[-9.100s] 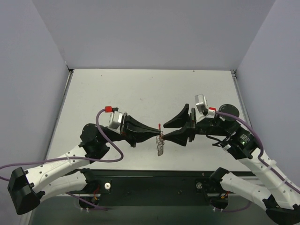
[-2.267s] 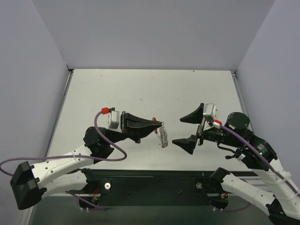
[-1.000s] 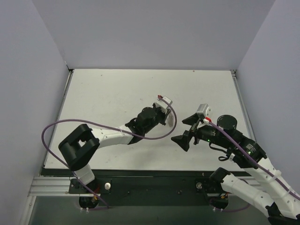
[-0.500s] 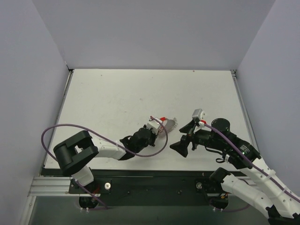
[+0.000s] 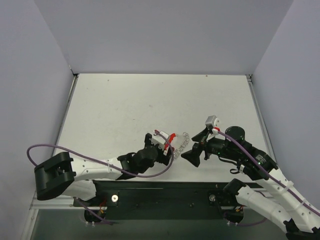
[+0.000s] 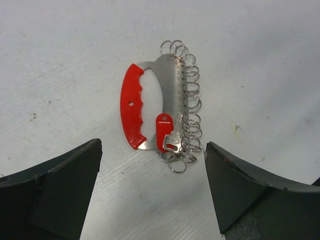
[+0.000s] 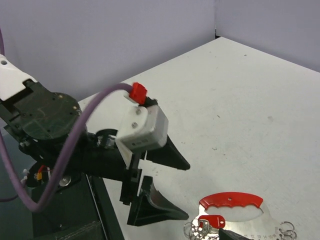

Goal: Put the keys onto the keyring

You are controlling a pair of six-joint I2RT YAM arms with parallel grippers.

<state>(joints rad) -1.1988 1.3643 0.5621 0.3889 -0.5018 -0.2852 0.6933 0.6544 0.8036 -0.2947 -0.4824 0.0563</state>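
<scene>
Lying on the worktop (image 5: 150, 100), the keyring (image 6: 165, 95) carried a key (image 6: 174, 136) — seemingly finished; left gripper (image 7: 186, 190) and right gripper (image 5: 196, 146) hung beside it, both spread, empty.

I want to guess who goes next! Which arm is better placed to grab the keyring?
Left, probably. The keyring lies centred between the fingers of the open left claw. The right claw is open too, but the keyring sits at its view's bottom edge.

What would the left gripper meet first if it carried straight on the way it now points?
Most likely the keyring, lying flat on the table with a key on it, centred ahead of the open left gripper. Depth is unclear; the table lies right beneath.
</scene>
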